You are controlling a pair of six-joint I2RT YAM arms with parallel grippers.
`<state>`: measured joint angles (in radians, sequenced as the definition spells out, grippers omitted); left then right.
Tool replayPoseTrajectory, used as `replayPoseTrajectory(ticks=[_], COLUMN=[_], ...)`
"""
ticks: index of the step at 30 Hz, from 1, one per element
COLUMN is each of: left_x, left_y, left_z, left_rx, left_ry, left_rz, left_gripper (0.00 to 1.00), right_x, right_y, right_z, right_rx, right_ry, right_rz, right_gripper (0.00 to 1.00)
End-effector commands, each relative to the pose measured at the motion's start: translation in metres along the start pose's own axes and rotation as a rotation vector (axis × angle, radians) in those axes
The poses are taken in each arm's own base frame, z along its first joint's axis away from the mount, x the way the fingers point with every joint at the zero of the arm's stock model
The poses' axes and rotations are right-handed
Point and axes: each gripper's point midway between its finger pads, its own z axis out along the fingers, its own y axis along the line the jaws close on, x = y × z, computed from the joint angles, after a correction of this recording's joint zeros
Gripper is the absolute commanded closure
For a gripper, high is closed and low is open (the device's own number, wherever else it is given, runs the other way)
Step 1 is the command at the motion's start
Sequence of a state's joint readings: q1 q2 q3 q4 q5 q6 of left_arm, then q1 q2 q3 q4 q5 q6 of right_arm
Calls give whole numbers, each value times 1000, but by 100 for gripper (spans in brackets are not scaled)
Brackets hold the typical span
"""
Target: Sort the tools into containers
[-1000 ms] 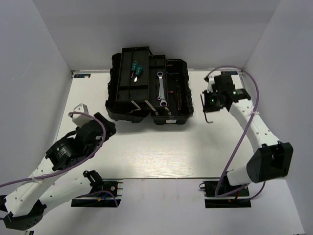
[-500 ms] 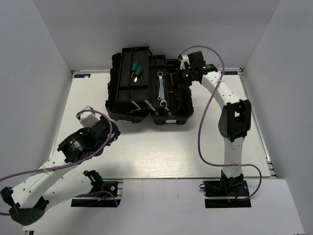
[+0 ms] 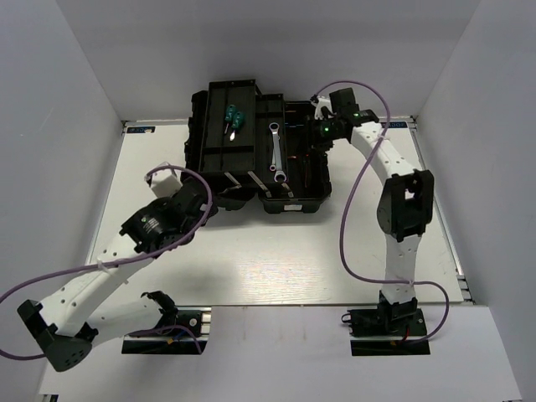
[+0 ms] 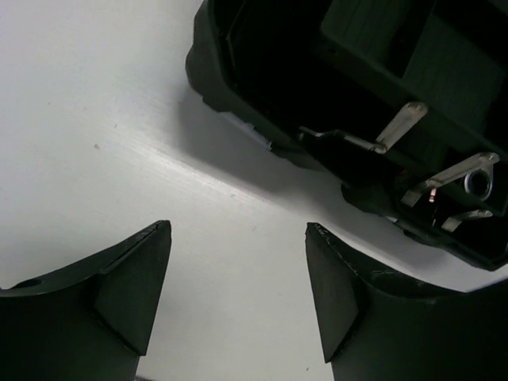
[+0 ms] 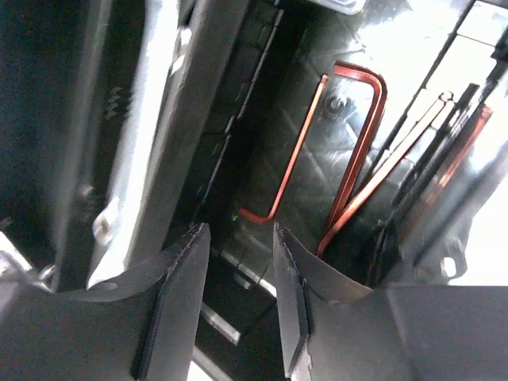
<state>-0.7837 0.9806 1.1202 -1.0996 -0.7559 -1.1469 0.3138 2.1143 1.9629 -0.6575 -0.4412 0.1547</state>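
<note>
Hex keys (image 5: 359, 70) (inside toolbox (image 5: 313, 163)) just beyond right claw (image 5: 240, 232)

We observed a white table (image 3: 276, 260) enclosed by plain pale walls (image 3: 268, 50) at the back and both sides. Lighting was even, probably overhead, and left a soft sheen on the tabletop.

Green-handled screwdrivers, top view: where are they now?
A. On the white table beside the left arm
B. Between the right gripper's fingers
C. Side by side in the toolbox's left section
C: both green-handled screwdrivers lie together at the far end of the left section of the black toolbox.
</note>
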Motion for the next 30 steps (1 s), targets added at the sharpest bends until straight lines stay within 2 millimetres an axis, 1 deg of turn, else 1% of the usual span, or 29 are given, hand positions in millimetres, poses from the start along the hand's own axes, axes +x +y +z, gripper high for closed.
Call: replayPoseTrajectory(ticks=[1,2,3,4,5,6,7,8,9,10,11,12,13,14,15,16,17,18,20,21,22,23,24,25,27,29,30], left_x=[-27,-24,-36,-44,-59,-78,-93,-132,-135,-149,-176,-184,-187,-195,-199,-191,-196,-208,-208,-202,-203,-193,-189,-181,-173,-164,-161], left_y=[-37,-47,-65,-75,-79,-100,-108,-115,-123,-125,-121,-117,-115,-101,-95,-84,-84,-75,-69,-60,-60,-62,-60,-66,-69,-67,-68], left_z=[9,22,20,25,35,42,46,45,61,68,69,77,92,103,109,123,117,127,130,148,152,157,164,167,172,184,187], left_rx=[107,96,142,149,129,150,155,168,172,175,177,164,151,148,154,143,195,201,231,209,219,241,255,300,335,356,364], left_ry=[-42,-20,-14,-13,-19,-27,-39,-95,-68,-78,-87,-75,-52,-30,-23,11,11,-15,7,54,72,114,140,171,195,229,240], left_rz=[12,58,110,134,142,180,187,145,160,169,127,124,116,87,60,38,18,-11,-6,3,22,64,80,93,126,148,156], left_gripper=[21,21,21,20,20,20,20,20,20,22,24,28,33,38,41,47,48,48,48,46,41,38,36,32,28,24,24], right_x=[-12,-14,-5,-4,-6,6,6,8,17,19,24,30,33,35,39,44,46,48,58,59,61,61,62,64,63,64,65], right_y=[23,23,24,20,24,23,26,29,28,29,32,32,32,34,31,28,27,27,20,17,13,13,11,8,7,5,4], right_z=[-45,-56,-56,-59,-70,-70,-77,-84,-88,-91,-97,-100,-103,-108,-109,-108,-110,-112,-109,-110,-109,-108,-107,-104,-103,-98,-96], right_rx=[-53,-57,-66,-65,-75,-79,-85,-96,-98,-101,-115,-112,-115,-108,-105,-102,-97,-97,-87,-78,-72,-75,-72,-71,-72,-73,-75], right_ry=[-54,-69,-49,-49,-67,-42,-50,-54,-35,-33,-26,-13,-8,-8,5,17,23,26,52,51,55,57,62,71,70,85,90], right_rz=[0,2,15,23,-1,7,-7,-48,-48,-60,-97,-88,-120,-125,-129,-137,-132,-139,-120,-116,-108,-103,-97,-79,-68,-39,-34], right_gripper=[56,56,56,56,56,56,56,56,56,61,70,100,100,100,100,100,100,100,100,100,100,100,100,100,100,100,100])
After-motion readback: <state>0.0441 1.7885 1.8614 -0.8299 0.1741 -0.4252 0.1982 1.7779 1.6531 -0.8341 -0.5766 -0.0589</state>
